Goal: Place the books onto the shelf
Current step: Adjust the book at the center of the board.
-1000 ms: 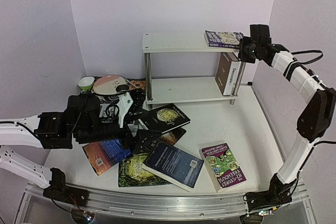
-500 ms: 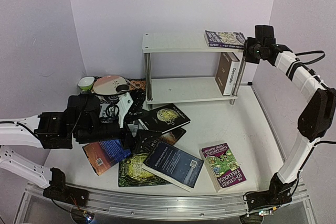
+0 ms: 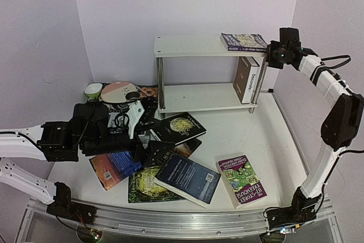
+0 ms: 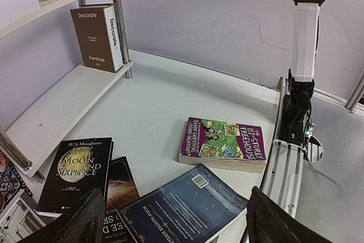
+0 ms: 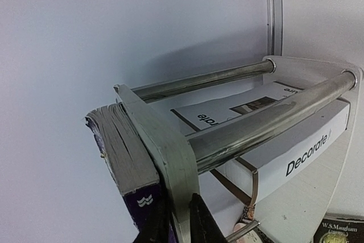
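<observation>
At the right end of the shelf (image 3: 187,45), level with its top tier, the right claw (image 3: 267,50) sits with its fingers drawn nearly together. No object is gripped between them. The tips lie just beside the end of the purple Treehouse paperback (image 3: 243,41), which rests flat on the top tier. Contact with the paperback or the tier edge cannot be confirmed.

On the lower tier, at the same end, the Decorate book (image 3: 248,79) stands upright.

The left claw (image 4: 173,197) is spread wide and empty. It hovers over the books lying in front of the shelf.

On the tabletop (image 3: 250,126) in front of the shelf lie:
- the Moon and Sixpence book (image 3: 177,126)
- the dark blue book (image 3: 189,177)
- the second Treehouse paperback (image 3: 242,179)
- the green book (image 3: 145,189)
- the orange-blue book (image 3: 114,166)
</observation>
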